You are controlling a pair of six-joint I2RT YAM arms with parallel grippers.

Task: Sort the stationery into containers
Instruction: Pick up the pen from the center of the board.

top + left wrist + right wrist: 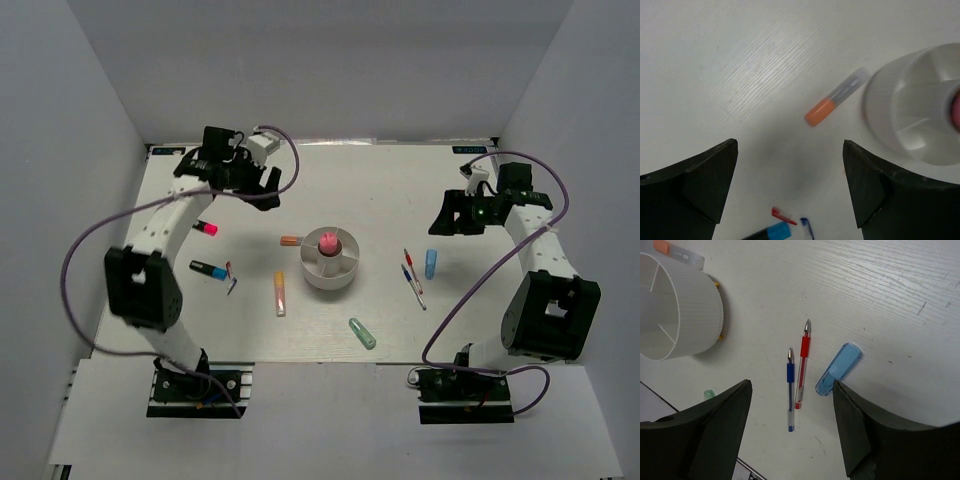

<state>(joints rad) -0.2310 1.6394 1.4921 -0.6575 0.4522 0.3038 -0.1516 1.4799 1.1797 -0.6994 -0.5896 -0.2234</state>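
Note:
The round white cup stands mid-table with a pink highlighter upright in its central well. An orange highlighter lies against its left side, a longer orange one in front-left, and a mint-green one in front. A pink highlighter, a black-and-blue one and two pen caps lie at the left. The red pen, blue pen and blue highlighter lie right of the cup. My left gripper is open and empty above the table, back-left of the cup. My right gripper is open and empty above the pens.
In the left wrist view, the orange highlighter lies left of the cup, with the red cap, blue cap and black-and-blue highlighter near the bottom edge. Grey walls enclose the table on three sides.

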